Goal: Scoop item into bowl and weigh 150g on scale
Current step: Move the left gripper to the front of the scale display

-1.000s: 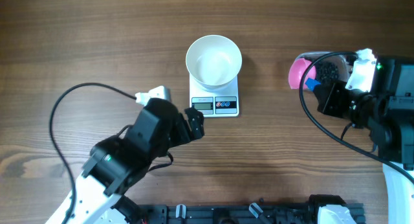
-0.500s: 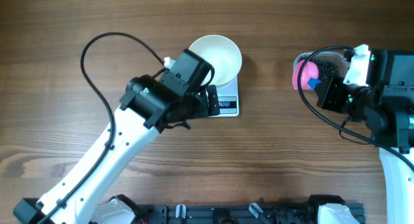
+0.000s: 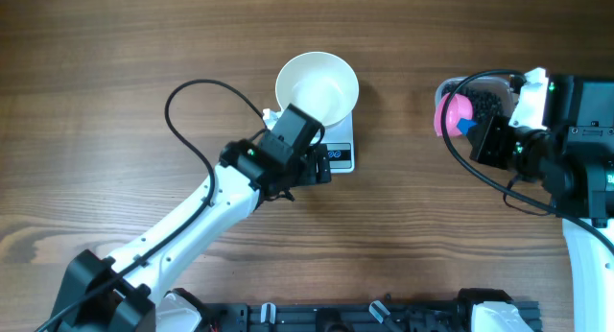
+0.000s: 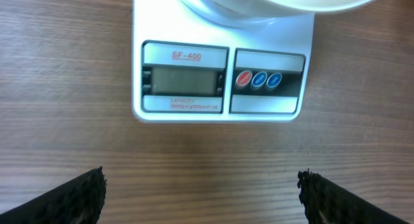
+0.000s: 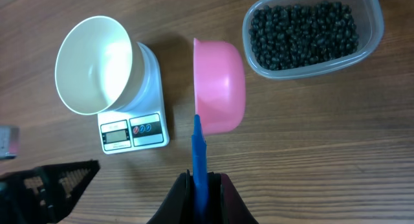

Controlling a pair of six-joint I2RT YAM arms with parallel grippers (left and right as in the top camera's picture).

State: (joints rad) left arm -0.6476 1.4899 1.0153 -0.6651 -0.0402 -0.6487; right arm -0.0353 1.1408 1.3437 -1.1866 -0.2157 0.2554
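One bowl, one scale, one pink scoop, one tub of beans, two end effectors

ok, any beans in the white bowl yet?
No, the bowl on the scale is bare white inside; the beans lie in the clear tub.

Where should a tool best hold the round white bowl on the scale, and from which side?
Probably the thin rim of the round white bowl, from above: one finger inside, one outside. It stands upright and empty on the white digital scale; its smooth flaring wall has no handle.
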